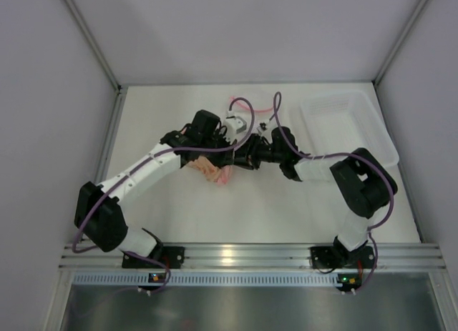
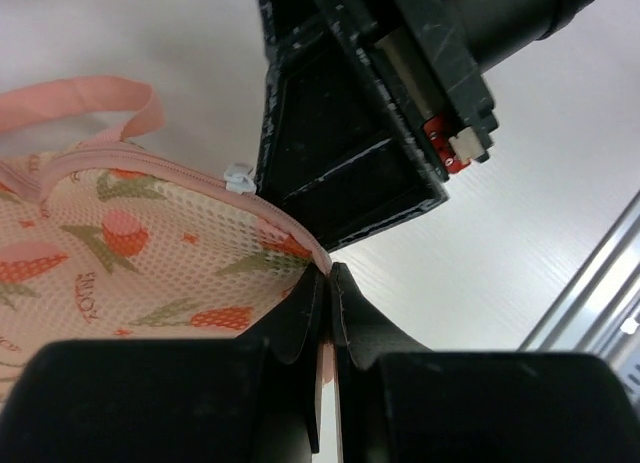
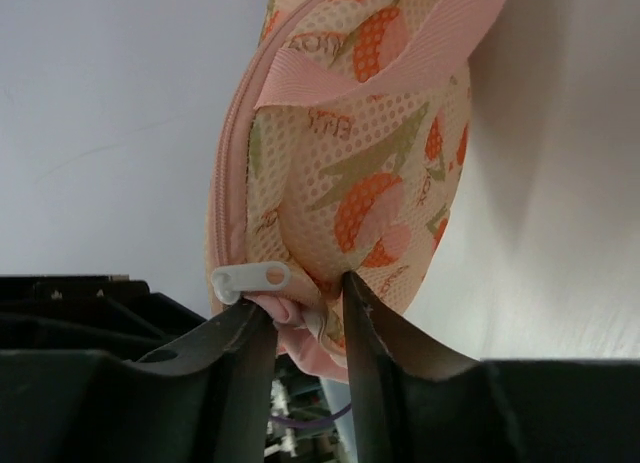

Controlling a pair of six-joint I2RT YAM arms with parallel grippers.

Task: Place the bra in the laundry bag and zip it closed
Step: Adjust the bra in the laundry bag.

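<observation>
Clamping pink edging of peach, red-printed mesh laundry bag (image 2: 150, 243) mid-tabletop (image 1: 286, 216) in shut-tight left tool (image 2: 328, 283) to brace against zipping, with right tool (image 3: 308, 303) part-open astride zip end beside white plastic pull (image 3: 250, 278); bra unseen, presumably inside.

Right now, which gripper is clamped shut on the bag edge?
The left gripper: its fingers meet on the pink edging of the laundry bag. The right gripper has jaws apart, the bag's seam between them by the zipper pull.
</observation>
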